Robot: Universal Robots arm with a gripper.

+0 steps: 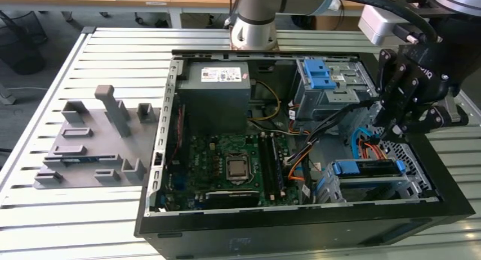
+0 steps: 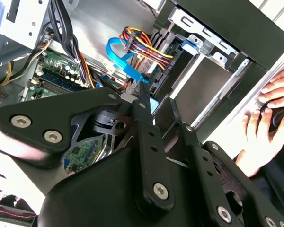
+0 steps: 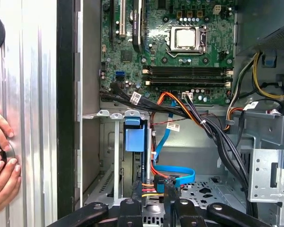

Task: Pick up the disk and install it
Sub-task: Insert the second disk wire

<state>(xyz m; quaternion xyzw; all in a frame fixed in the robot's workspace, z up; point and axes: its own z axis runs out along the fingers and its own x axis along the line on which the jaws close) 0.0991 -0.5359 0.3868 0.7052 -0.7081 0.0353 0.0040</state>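
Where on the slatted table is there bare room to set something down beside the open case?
Bare slats of the table lie behind the grey fixture and in front of it. Inside the case, cables crowd the motherboard and the disk bay.

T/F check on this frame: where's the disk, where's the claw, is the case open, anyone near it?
1. The disk sits in the drive cage inside the case. True.
2. The claw hangs over the grey fixture. False: it is above the case's side at the exterior view's right, near the cage.
3. A hand rests outside the case. True.
4. The case is closed. False: it is open, motherboard exposed.
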